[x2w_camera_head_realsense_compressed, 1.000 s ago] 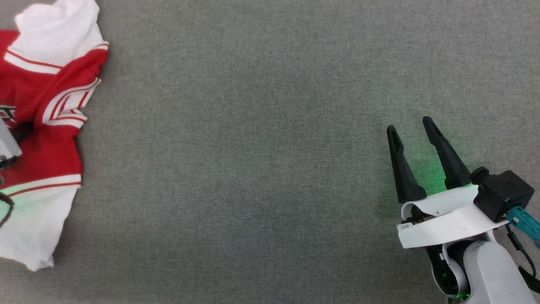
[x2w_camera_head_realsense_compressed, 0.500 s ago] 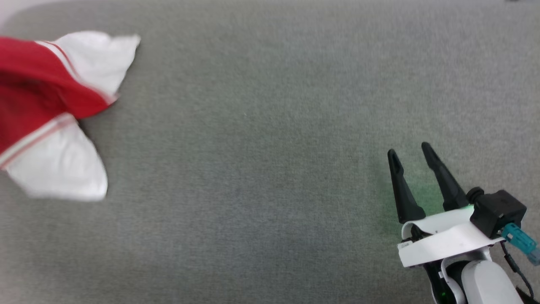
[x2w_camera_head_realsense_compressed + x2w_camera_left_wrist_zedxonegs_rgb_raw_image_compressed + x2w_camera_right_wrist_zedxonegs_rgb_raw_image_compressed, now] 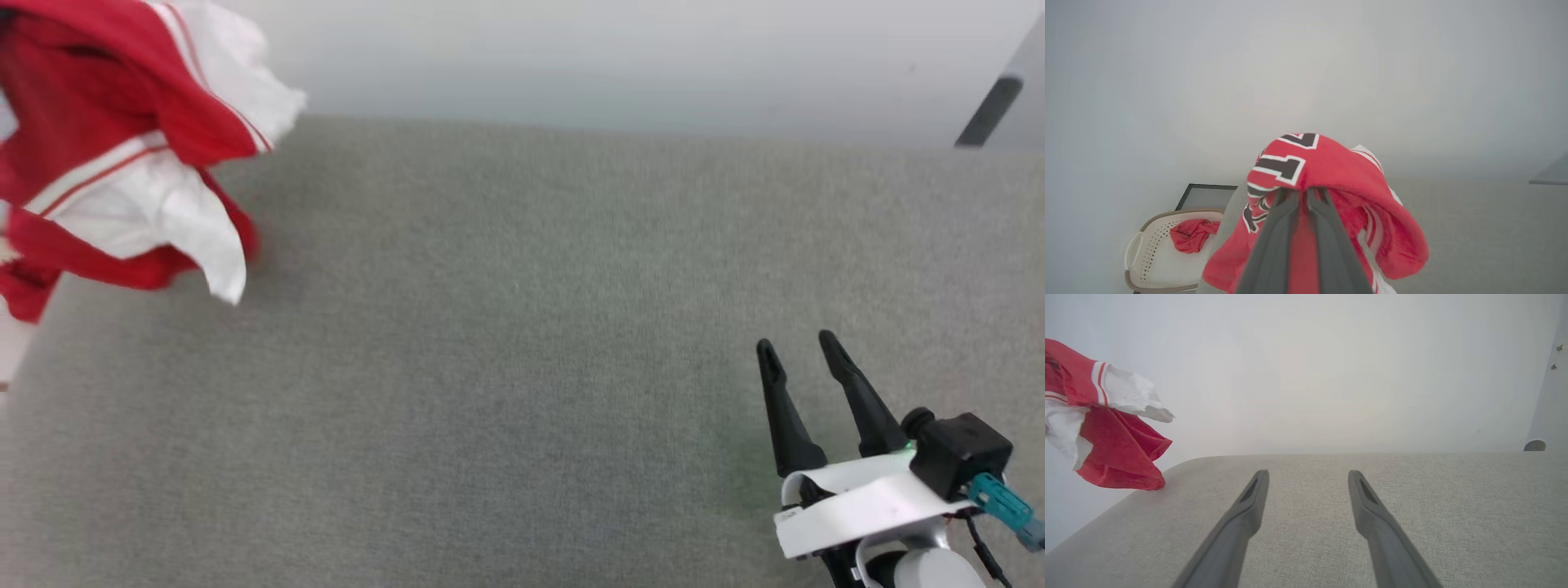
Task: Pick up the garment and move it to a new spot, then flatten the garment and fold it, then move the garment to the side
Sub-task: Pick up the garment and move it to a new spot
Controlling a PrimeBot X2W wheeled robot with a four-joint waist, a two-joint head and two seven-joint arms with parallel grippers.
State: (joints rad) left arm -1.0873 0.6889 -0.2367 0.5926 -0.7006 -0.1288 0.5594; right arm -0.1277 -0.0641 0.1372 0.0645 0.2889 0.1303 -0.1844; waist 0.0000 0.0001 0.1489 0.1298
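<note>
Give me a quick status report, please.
Left end effector shut on garment, hanging bunched. Right end effector open, empty. Basket beside table holds red cloth.

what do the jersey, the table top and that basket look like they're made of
The garment: soft matte knit, likely cotton or polyester jersey; it drapes and bunches in loose folds. The table top: grey woven, upholstery-like fabric, matte, with a fine visible weave. The basket: probably moulded plastic, cream with a brown rim; smooth walls with regular rows of holes.

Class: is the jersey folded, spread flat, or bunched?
Bunched: the garment hangs crumpled, sleeves and body overlapping, pinched by the left gripper, its fingers shut.
</note>
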